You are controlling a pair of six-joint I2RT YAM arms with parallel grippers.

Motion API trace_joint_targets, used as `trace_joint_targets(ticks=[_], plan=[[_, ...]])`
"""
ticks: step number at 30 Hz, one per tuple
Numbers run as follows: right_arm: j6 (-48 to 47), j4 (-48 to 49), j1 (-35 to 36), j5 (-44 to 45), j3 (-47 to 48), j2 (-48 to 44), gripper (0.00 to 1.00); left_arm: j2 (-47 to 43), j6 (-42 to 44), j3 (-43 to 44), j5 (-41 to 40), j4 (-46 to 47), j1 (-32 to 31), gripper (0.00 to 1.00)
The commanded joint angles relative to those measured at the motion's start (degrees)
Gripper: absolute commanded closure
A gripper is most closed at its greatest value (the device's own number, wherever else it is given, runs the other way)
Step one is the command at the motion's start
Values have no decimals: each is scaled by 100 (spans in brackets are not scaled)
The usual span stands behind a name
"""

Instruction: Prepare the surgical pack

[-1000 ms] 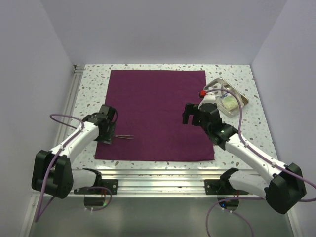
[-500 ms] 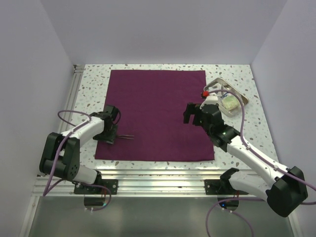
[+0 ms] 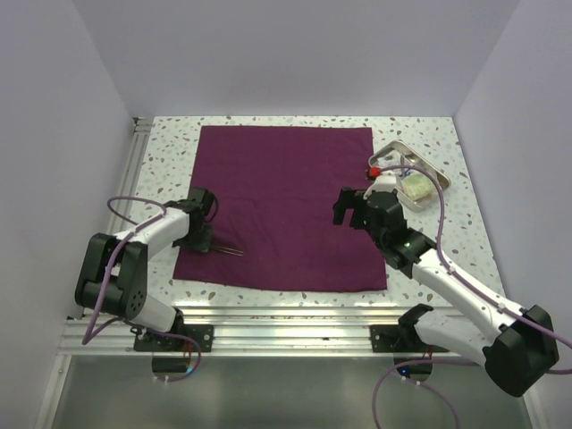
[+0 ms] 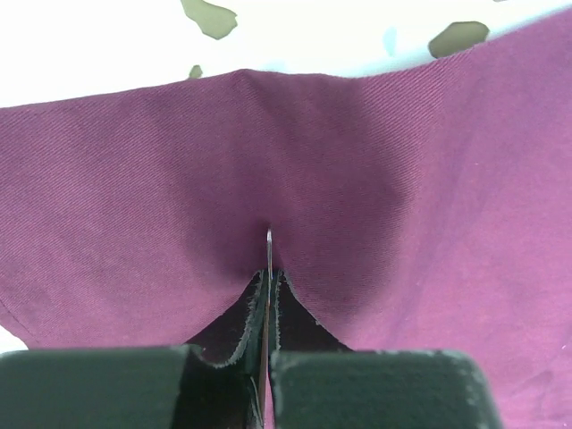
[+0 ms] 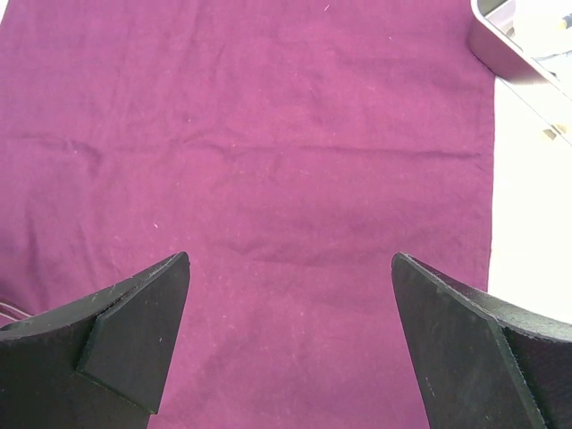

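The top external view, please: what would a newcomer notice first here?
The plum-purple surgical pack lies spread flat as a big square over the middle of the table. At its near left edge the left gripper presses down shut, the cloth puckering around it, while the right gripper hangs open above the cloth's right side. A metal tray sits beside the far right corner.

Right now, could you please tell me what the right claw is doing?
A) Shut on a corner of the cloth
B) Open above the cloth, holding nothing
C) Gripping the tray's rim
B: in the right wrist view, the right claw has its fingers spread wide apart, with only the flat cloth showing between them.
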Motion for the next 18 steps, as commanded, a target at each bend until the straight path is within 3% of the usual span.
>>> trace_joint_targets(ticks=[1,6,11,15,18], plan=[[9,242,-8,222,-51,-126,1,133,170,8,89,339,36,100],[-79,260,-8,126,-51,-109,1,-333,829,-123,141,682,27,100],[-228,286,-17,-172,11,-109,1,-816,2269,-353,475,1516,27,100],[-342,260,-8,-778,125,-30,1,-1264,3228,-449,844,1991,27,100],[-316,312,1,-1647,213,137,1,-1634,4150,-730,1625,2904,18,100]])
